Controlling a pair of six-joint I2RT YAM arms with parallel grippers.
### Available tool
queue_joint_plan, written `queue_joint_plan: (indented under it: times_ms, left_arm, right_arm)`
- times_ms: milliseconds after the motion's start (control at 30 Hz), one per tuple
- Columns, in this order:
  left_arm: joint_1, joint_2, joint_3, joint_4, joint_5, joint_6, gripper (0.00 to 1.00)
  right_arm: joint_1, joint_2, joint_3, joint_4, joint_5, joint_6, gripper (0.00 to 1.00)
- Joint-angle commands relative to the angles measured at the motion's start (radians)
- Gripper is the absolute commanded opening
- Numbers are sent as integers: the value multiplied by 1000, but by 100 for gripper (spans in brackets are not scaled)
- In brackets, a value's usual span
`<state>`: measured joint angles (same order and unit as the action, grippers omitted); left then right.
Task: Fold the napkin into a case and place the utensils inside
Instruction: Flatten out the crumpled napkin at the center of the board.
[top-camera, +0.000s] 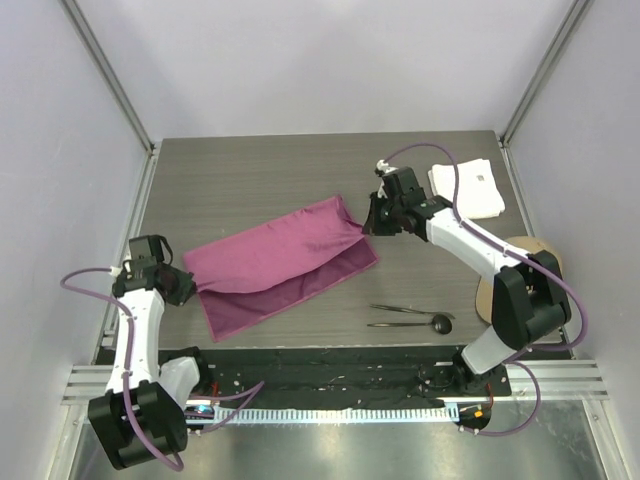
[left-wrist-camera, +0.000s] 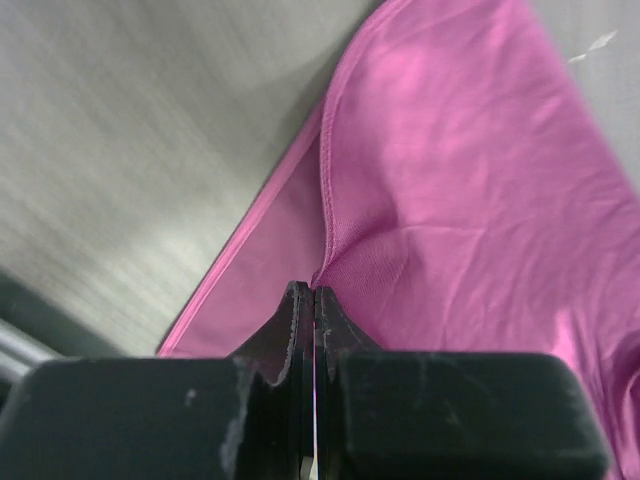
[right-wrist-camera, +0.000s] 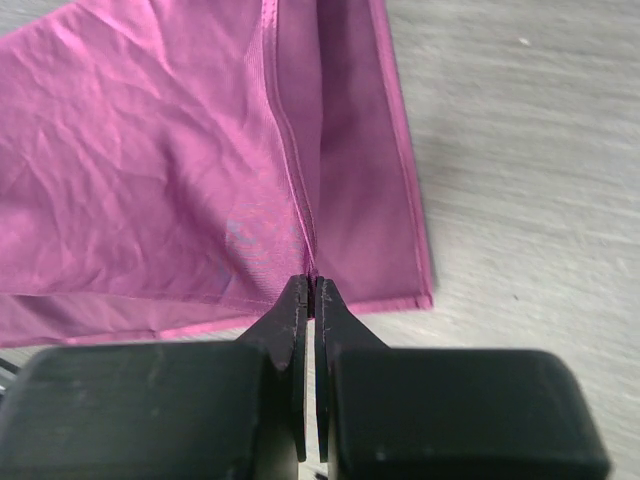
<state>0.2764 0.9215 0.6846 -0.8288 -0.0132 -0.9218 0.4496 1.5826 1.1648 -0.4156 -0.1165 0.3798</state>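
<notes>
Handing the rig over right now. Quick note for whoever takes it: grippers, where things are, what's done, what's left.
Left gripper: shut on the napkin at its left end.
Right gripper: shut on the napkin's hemmed edge at its far right corner.
Napkin: mid-table, one layer drawn over another, top layer rumpled, lower layer showing along the near side.
Utensils: side by side on the table, nearer the arms than the napkin's right end, not touching it.
Done: first fold partway over.
Left: lay it flat, finish folding, put both utensils inside.

No text, label or number is legible.
</notes>
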Motion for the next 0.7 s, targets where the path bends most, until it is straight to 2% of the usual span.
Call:
queue_joint_plan:
  times_ms: [0,67,667]
  left_arm:
    - [1,4,13,-90,-20,-32,0]
    - [3,-4,16,-107,-59,-46,0]
    - [-2,85,-34,-92,-50,-78,0]
  right_arm:
    - [-3,-81,-43,23,48,-22,1]
    - [-2,-85,-59,24,46,-22,1]
    - [-3,-32,-129,54,41,-13,1]
